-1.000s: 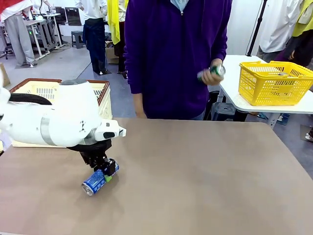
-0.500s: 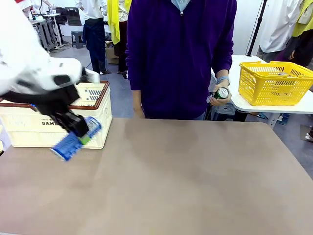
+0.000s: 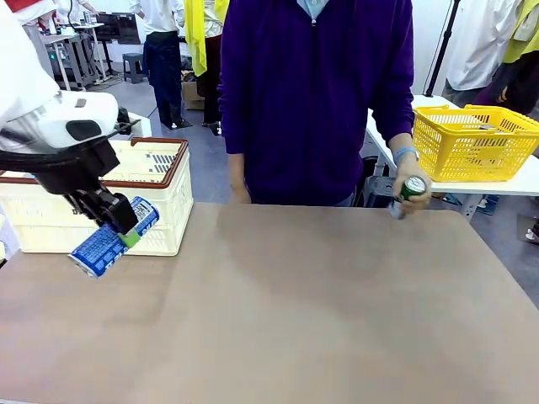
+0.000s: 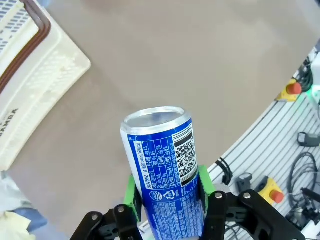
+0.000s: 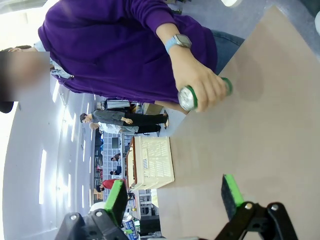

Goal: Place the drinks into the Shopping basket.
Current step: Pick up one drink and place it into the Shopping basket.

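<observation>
My left gripper (image 3: 123,229) is shut across the middle of the blue drink can (image 3: 99,245). It holds the can tilted in the air just in front of the Shopping basket (image 3: 160,206), a cream slotted crate with a brown rim at the table's far left. In the left wrist view the blue can (image 4: 160,165) stands between the green pads (image 4: 132,192), with the crate's corner (image 4: 40,85) at upper left. A person's hand holds the green can (image 3: 411,188) at the table's far right edge. My right gripper (image 5: 174,199) is open and looks at that green can (image 5: 189,98).
A yellow mesh basket (image 3: 472,141) sits on a white side table at back right. The person in purple stands at the far edge. Bare brown tabletop (image 3: 320,311) stretches across the middle and right.
My left arm has lifted the blue can off the table and carried it up and left to the crate's front. The person's hand has lowered the green can toward the table's far edge.
</observation>
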{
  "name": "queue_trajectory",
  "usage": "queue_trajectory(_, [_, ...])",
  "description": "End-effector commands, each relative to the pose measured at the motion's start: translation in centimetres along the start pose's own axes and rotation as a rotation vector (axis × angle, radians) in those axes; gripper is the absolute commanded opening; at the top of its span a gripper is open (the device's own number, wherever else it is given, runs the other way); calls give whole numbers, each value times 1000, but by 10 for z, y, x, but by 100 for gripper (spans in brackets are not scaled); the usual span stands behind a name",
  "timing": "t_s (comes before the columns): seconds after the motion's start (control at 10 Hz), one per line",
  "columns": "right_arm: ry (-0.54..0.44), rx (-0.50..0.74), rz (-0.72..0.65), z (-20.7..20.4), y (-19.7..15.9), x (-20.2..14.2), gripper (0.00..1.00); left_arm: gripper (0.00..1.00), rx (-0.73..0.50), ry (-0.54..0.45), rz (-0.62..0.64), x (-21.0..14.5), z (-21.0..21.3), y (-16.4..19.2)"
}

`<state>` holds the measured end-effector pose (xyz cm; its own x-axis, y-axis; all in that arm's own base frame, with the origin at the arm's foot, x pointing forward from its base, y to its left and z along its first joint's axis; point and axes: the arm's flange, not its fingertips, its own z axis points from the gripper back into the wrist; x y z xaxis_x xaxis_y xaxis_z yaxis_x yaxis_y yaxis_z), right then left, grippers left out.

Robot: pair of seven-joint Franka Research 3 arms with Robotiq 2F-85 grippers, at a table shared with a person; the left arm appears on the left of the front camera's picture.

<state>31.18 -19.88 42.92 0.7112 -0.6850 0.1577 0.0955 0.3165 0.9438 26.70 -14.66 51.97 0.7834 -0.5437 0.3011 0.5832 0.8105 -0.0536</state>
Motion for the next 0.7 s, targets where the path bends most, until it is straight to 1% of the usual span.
queue_trajectory(0.0, [1,11,12,1,2,1,100,0,-69,-31,141,14,30,59])
queue_trajectory(0.1, [1,11,12,1,2,1,100,0,-113,-67,222,38,54,106])
queue_trajectory(0.2, [1,11,12,1,2,1,100,0,-151,-65,263,74,76,152])
queue_trajectory(0.3, [1,11,12,1,2,1,100,0,-120,-82,344,103,84,185])
queue_trajectory(0.4, [1,11,12,1,2,1,100,0,-74,-92,427,126,81,209])
queue_trajectory(0.5, [-1,0,0,0,0,0,100,0,-101,-101,445,139,75,225])
queue_trajectory(0.6, [-143,16,13,58,8,0,100,0,-106,-132,505,145,64,246])
